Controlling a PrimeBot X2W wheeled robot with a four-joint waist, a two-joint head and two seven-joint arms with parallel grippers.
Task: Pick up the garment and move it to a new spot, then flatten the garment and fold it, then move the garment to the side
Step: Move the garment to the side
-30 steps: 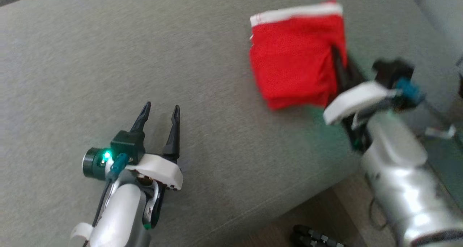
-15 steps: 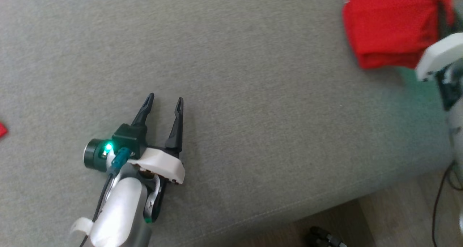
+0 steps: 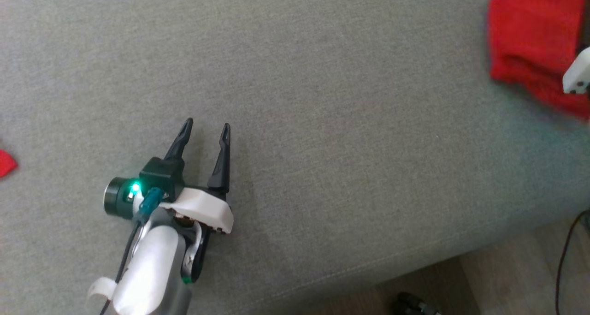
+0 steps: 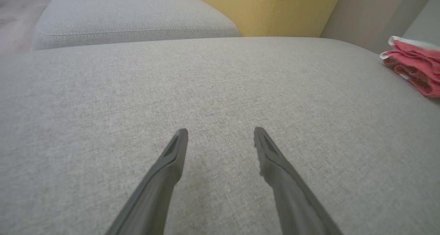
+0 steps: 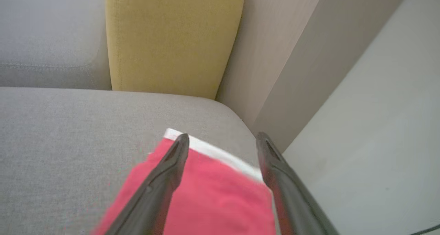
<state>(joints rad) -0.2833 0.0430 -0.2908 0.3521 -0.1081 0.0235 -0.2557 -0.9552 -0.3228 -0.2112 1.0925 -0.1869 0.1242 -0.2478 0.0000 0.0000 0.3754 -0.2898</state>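
The red garment (image 3: 530, 43), folded into a thick pad with a white band along one edge, lies on the grey sofa seat (image 3: 322, 98) at the far right. In the right wrist view my right gripper (image 5: 222, 138) hovers over the garment (image 5: 209, 197), fingers spread wide and nothing between them. The white wrist cover of that arm (image 3: 576, 75) overlaps the garment's right side. My left gripper (image 3: 205, 128) stands open low over bare seat fabric, far to the left of the garment. From the left wrist, the garment (image 4: 412, 66) sits at the right edge.
A yellow cushion (image 5: 172, 35) stands behind the seat, with a pale wall (image 5: 361, 107) right of the garment. The seat's front edge runs across the lower right, above wooden floor (image 3: 507, 282) with a dark cable (image 3: 562, 255). A small red corner of another cloth shows at the left edge.
The head camera has swung left, so the garment and right arm now sit at the view's right edge. The left gripper has stayed open but shifted a little.
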